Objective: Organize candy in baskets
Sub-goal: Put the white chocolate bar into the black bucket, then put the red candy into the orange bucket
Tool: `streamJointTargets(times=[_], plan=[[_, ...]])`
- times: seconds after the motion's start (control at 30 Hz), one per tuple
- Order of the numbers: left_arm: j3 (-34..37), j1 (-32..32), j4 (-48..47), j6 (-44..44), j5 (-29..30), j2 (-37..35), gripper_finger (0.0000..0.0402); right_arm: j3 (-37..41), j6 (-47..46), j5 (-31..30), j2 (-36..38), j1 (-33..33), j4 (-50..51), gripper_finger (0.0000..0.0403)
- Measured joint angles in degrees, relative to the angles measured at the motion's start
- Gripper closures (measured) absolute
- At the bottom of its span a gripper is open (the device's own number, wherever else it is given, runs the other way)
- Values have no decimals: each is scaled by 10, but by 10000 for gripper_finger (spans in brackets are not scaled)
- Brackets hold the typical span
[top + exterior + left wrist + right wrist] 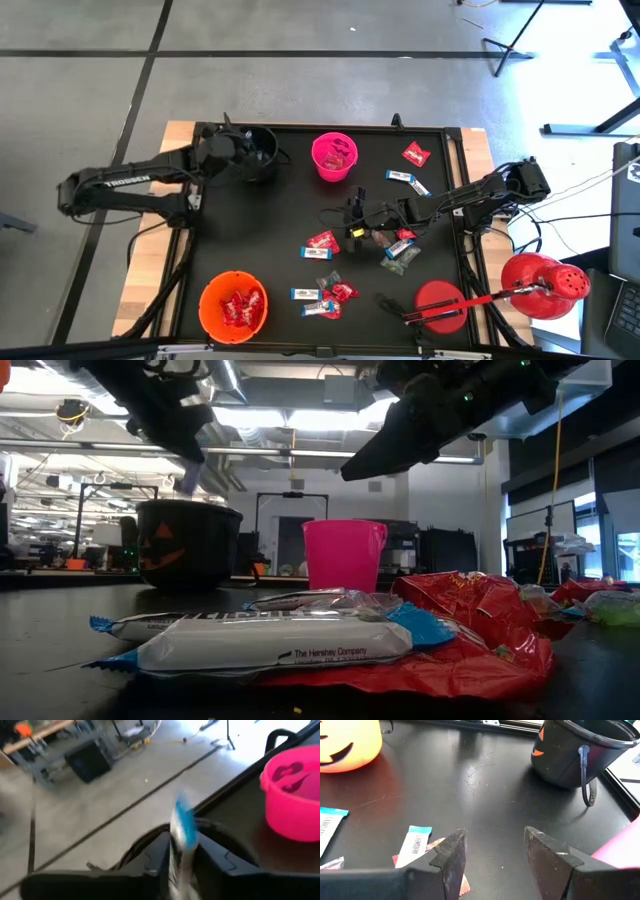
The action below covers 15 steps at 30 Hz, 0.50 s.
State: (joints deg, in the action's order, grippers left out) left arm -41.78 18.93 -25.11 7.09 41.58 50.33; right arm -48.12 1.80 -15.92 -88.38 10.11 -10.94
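- Closest to the low camera, a blue-and-white bar [270, 642] lies flat on the dark surface [270, 225], resting partly on a crumpled red packet [470, 620].
- Behind them stand the pink bucket [345, 555] and, off to one side, the black bucket [188, 543] with an orange pumpkin face.
- From above, loose candy [322, 243] is scattered across the middle and right of the surface, well apart from the black bucket.
- At the near edge sits the orange bucket [233, 305], already holding several red sweets.
- Over the central candy hangs the right gripper [492, 855], its fingers spread wide with nothing between them; a blue-and-white bar lies just beside one finger.
- At the far side, the left gripper [182, 855] hovers over the black bucket's rim, with a blue-and-white wrapper [183, 827] standing up between its fingers; whether the fingers grip it or have let go, I cannot tell.
- Off the right corner rests a large red domed object [545, 285].
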Motion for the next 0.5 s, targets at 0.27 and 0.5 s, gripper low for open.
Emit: streamJointTargets(times=[0.27, 0.5], plan=[[0, 23, 6, -1, -41, -2, 253, 0, 0, 9, 0, 0, 0, 205], [0, -29, 96, -59, -235, -9, 248, 0, -1, 95, 0, 0, 0, 205]])
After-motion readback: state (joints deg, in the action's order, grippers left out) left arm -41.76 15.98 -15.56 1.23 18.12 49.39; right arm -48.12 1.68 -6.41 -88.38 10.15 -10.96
